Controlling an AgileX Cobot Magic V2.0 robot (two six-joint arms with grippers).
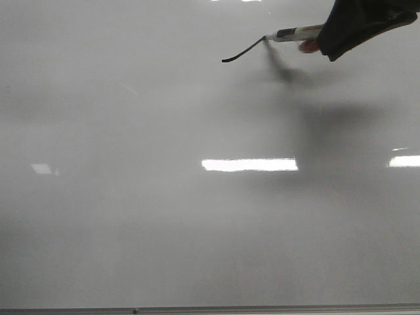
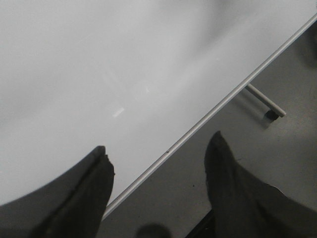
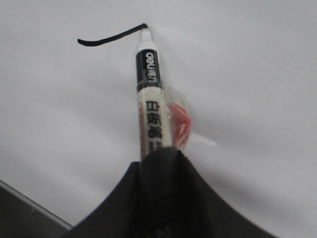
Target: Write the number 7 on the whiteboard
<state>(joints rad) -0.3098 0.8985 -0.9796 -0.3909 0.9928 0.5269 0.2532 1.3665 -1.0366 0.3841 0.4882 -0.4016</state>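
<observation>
Our left claw [image 2: 158, 186] hangs spread over the whiteboard [image 2: 99, 74] and its thin metal edge [image 2: 208, 116], one finger over the board, the other over the floor [image 2: 277, 163] beyond it. Further right, our right claw [image 3: 161, 168] is pinching a marker [image 3: 148, 94], whose tip, ahead of that claw, touches the board at the end of a short curved black stroke [image 1: 243, 51], the only part of the number 7 drawn.
</observation>
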